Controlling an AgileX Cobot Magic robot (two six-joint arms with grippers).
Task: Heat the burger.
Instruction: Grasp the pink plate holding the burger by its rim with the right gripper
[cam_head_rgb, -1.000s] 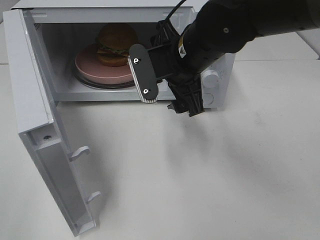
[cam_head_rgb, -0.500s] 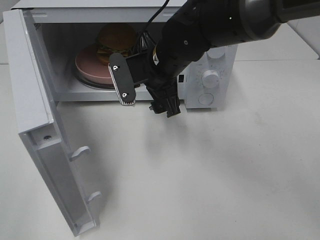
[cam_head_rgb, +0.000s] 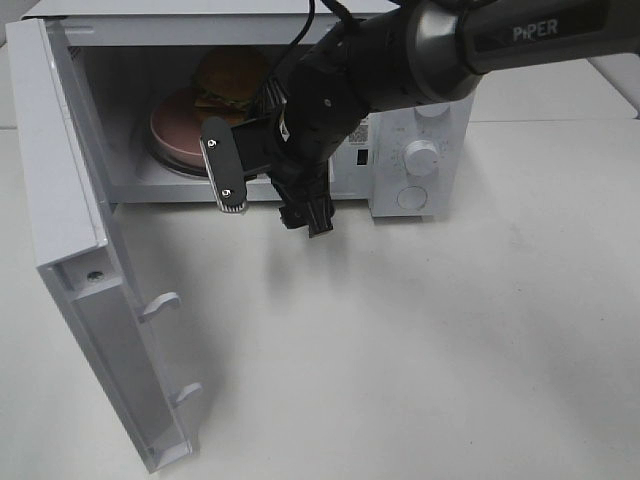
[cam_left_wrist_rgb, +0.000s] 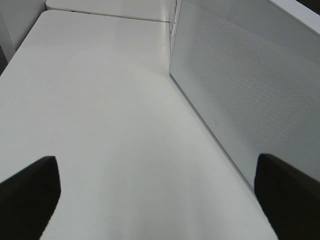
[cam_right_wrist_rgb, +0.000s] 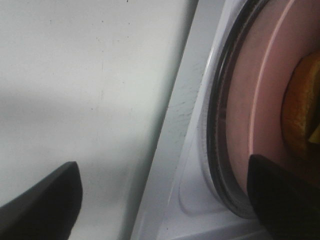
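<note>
- The burger (cam_head_rgb: 232, 78) sits on a pink plate (cam_head_rgb: 172, 128) inside the microwave (cam_head_rgb: 420, 150), towards the back of the cavity.
- The door (cam_head_rgb: 90, 290) stands wide open, swung out to the left over the white worktop (cam_head_rgb: 420, 340).
- The right gripper (cam_head_rgb: 265, 195) hangs at the cavity mouth, just in front of the plate, jaws wide and holding nothing.
- The left gripper (cam_left_wrist_rgb: 155, 195), jaws wide and empty, hovers above the worktop beside a perforated white panel (cam_left_wrist_rgb: 240, 85).

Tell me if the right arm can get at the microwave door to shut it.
Probably yes. The door stands swung wide open to the left with bare table beside it, and the right hand is open and empty just outside the oven mouth. Nothing lies between them.
</note>
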